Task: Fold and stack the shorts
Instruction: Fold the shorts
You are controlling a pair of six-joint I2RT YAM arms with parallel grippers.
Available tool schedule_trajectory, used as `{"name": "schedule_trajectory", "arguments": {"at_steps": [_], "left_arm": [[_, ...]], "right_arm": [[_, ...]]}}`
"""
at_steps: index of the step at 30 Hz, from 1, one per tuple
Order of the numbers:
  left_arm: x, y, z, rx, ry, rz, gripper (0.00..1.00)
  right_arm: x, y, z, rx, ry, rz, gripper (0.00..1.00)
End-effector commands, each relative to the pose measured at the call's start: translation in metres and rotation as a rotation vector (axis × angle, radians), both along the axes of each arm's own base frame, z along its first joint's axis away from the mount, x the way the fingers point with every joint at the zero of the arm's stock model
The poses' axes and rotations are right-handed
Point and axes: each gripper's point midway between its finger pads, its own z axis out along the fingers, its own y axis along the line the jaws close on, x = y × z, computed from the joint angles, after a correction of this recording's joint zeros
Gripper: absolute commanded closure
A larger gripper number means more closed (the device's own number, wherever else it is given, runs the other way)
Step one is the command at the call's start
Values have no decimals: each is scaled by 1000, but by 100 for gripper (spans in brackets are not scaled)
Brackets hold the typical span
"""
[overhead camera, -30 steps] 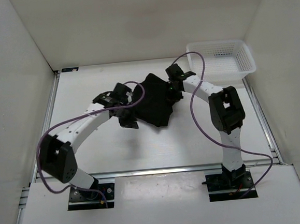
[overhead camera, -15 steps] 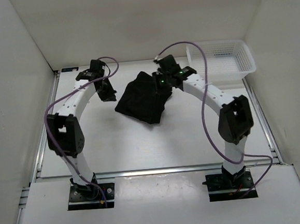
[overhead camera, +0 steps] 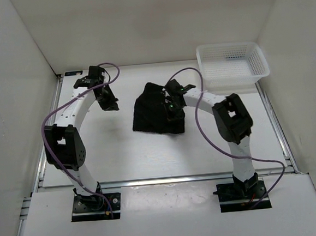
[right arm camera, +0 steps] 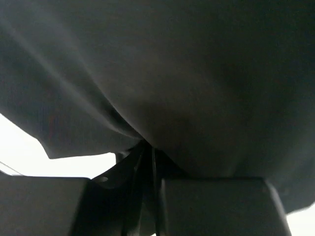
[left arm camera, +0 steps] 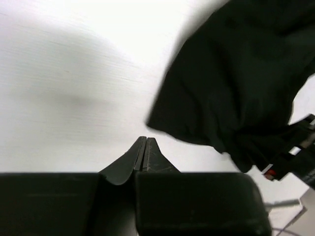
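The black shorts point(overhead camera: 151, 114) lie bunched in a heap on the white table, a little right of centre. My right gripper point(overhead camera: 172, 110) is at the heap's right edge, shut on a fold of the fabric. In the right wrist view the shorts point(right arm camera: 172, 73) drape over the pinched tips of that gripper point(right arm camera: 150, 147) and fill most of the frame. My left gripper point(overhead camera: 110, 104) stands apart from the cloth, to its left, shut and holding nothing. The left wrist view shows its tips point(left arm camera: 143, 140) pressed together over bare table, with the shorts point(left arm camera: 236, 88) up to the right.
A white mesh basket point(overhead camera: 232, 63) stands at the back right corner, with nothing visible in it. White walls close in the table on the left, back and right. Purple cables loop off both arms.
The left arm swung back to the far left, away from the shorts. The right gripper drew the shorts toward the near side, and the heap is more compact.
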Motion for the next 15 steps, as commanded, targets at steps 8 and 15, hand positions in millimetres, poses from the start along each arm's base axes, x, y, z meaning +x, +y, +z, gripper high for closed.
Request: {"name": "schedule_trajectory", "arguments": {"at_steps": [8, 15], "left_arm": [[-23, -111, -2, -91, 25, -285, 90], [9, -146, -10, -65, 0, -276, 90]], "right_arm": [[0, -65, 76, -70, -181, -24, 74], [16, -90, 90, -119, -236, -161, 76]]}}
